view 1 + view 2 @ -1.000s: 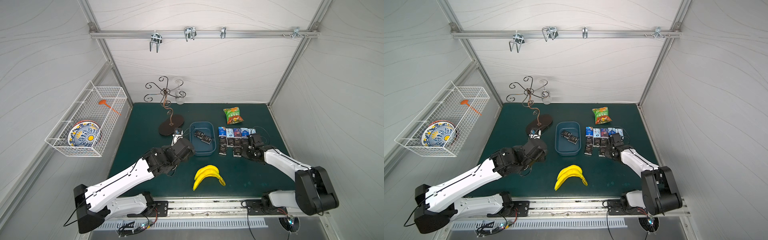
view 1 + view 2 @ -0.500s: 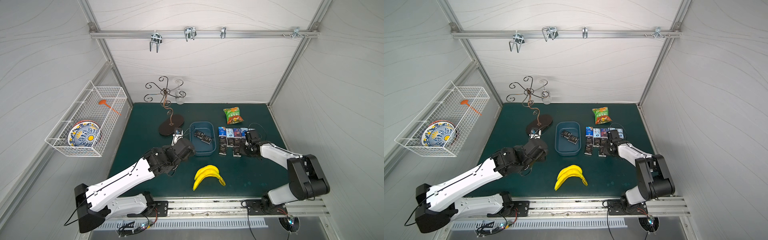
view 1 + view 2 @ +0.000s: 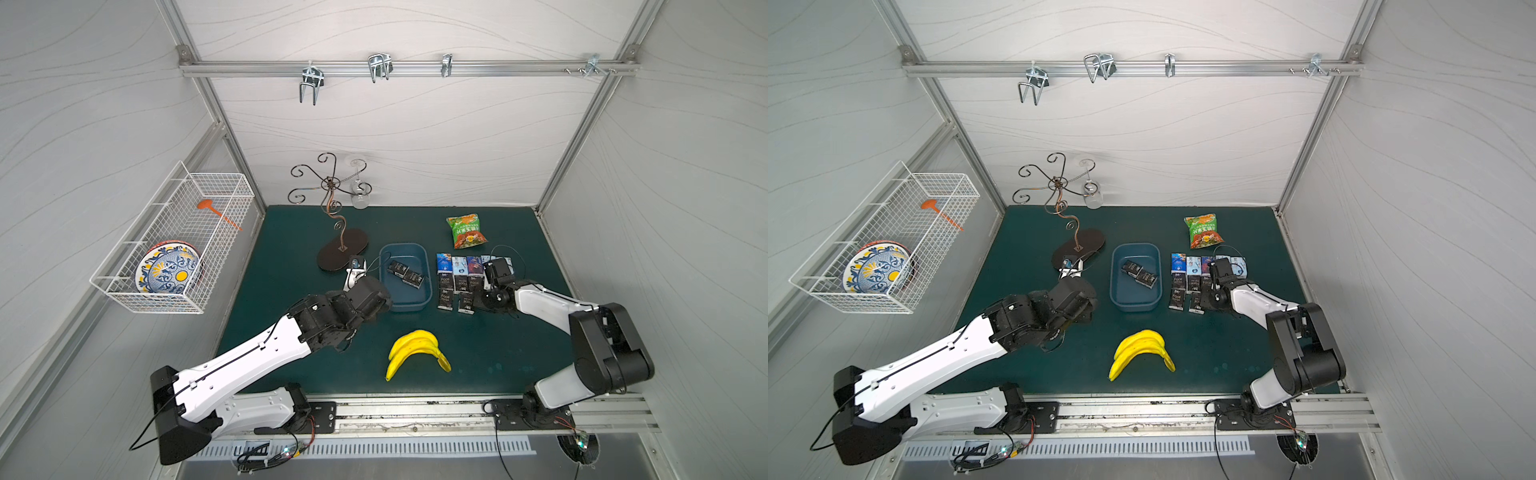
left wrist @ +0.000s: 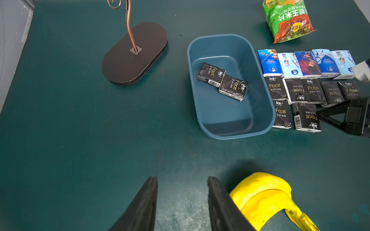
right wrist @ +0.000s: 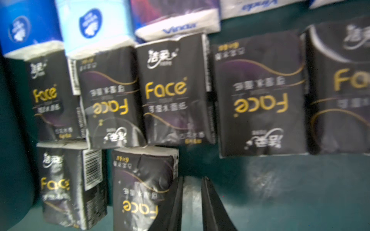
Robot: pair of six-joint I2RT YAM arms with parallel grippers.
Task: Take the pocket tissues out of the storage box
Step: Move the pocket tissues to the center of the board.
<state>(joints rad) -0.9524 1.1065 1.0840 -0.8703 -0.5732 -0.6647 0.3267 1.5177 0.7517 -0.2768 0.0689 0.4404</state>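
Bananas: a yellow bunch lies on the green mat, nearest my bases and between my 2 arms.
Left claw: my left claw hangs over bare mat on the left side of the box. Its 2 fingers stand apart with nothing between them. In the wrist view the bananas show just beside 1 finger.
Right claw: my right claw sits low at the mat, its fingers parted by a narrow gap and empty. It is just beside the nearest black pack; I cannot tell whether a finger touches it.
Storage box: the blue-grey storage box stands mid-mat, beyond the bananas and between my 2 claws.
Inside the box: 2 black packs lie flat near its middle, touching each other.
Outside the box: 12 pocket tissues lie in rows on the mat just beside the box, on my right. 2 black packs are nearest, then 5 black, then 5 blue and white farthest.
Stand: a scrolled metal stand on a dark oval base is just beyond the box on the left, with a glass hanging from it.
Snack bag: a green-orange bag lies beyond the tissue rows.
Left wall: a white wire basket holds a patterned plate and an orange tool.
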